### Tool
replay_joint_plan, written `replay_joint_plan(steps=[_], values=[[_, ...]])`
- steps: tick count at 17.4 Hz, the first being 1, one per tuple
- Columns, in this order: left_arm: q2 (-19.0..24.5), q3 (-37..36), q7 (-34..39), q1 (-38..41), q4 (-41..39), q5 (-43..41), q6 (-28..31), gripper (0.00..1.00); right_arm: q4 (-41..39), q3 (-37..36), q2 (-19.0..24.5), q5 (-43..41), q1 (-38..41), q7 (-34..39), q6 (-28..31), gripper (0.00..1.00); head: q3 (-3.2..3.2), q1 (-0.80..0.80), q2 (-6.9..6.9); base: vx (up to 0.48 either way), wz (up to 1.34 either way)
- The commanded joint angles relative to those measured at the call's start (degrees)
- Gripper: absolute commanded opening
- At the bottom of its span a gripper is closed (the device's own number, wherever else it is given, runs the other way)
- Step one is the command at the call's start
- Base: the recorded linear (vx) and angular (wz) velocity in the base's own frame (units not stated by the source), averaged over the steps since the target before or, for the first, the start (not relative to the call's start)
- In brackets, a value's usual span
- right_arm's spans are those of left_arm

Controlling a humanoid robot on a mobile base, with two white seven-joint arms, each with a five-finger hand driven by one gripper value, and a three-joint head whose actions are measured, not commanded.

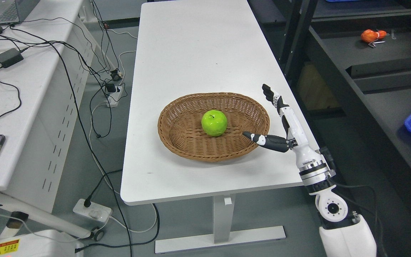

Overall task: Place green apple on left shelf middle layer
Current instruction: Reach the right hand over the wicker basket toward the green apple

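Because only the head view is given, everything reads from above and slightly behind the round woven wicker basket (177,141), which sits near the front of the long white table (191,50). In that view the shiny green apple (214,122) rests alone at the basket's centre, stem up, cradled by the shallow dish so it cannot roll. At the basket's three o'clock rim, the white-and-black right hand (278,119) stands wide open and holds nothing: its thumb points toward the apple while the fingers (270,93) rise toward twelve o'clock, a spread that looks suited to closing around the fruit from the side. Thumb and apple are still apart. The left arm is out of sight. Dark shelving (369,71) lies at two o'clock; no left shelf shows.
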Motion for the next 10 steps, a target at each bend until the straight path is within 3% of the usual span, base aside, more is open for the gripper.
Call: replay_joint_plan(steps=[1,4,8,10], values=[[1.0,0.0,0.1,0.0,0.0,0.0,0.0,1.0,-5.1,2.3,-13.4,6.4,-1.8,7.8,-2.9,1.0,0.0,0.0,0.0,0.236,0.04],[1.0,0.0,0.1,0.0,0.0,0.0,0.0,1.0,-5.1,5.7,-18.7,8.9,-2.1,16.0,-2.3,1.0,0.0,0.0,0.01,0.184,0.05],[1.0,0.0,0.0,0.0,0.0,0.0,0.0,1.0,-4.6,13.8,-22.0,15.5,-9.1,17.0,4.8,1.0,0.0,0.0,0.01,0.116,0.04],[1.0,0.0,0.0,0.0,0.1,0.0,0.0,1.0,-4.5,17.7,-22.5,19.2,-10.6,17.2,5.1,1.0,0.0,0.0,0.01,0.073,-0.01]])
